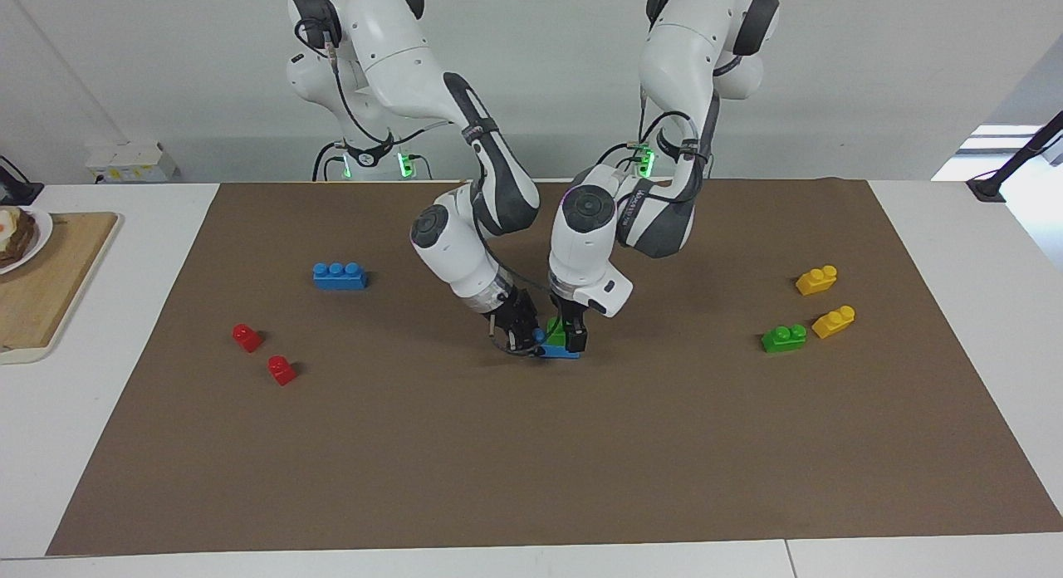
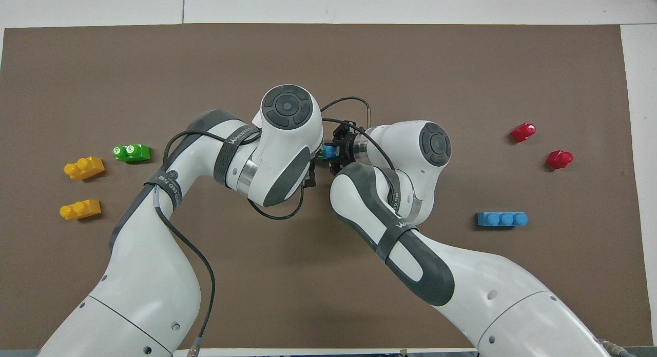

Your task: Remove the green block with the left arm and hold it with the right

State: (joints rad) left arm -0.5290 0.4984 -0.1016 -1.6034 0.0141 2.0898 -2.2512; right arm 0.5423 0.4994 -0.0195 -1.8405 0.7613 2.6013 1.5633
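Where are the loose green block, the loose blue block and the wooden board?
loose green block (image 1: 783, 338): facing view, its front side.
loose blue block (image 1: 339, 276): facing view, its front side.
wooden board (image 1: 50, 287): facing view, bare top.

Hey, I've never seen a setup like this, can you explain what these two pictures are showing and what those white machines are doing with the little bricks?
These are two white robot arms at a table covered by a brown mat. One picture looks at them from across the table, the other from high above their own end.

In the middle lies a blue brick with a green block stacked on it. The right tool is shut on the blue brick's end. The left tool is down at the green block; whether it grips it is unclear.

Loose bricks lie around: two red ones and another blue brick toward the right arm's end, two yellow ones and a second green brick toward the left arm's end.
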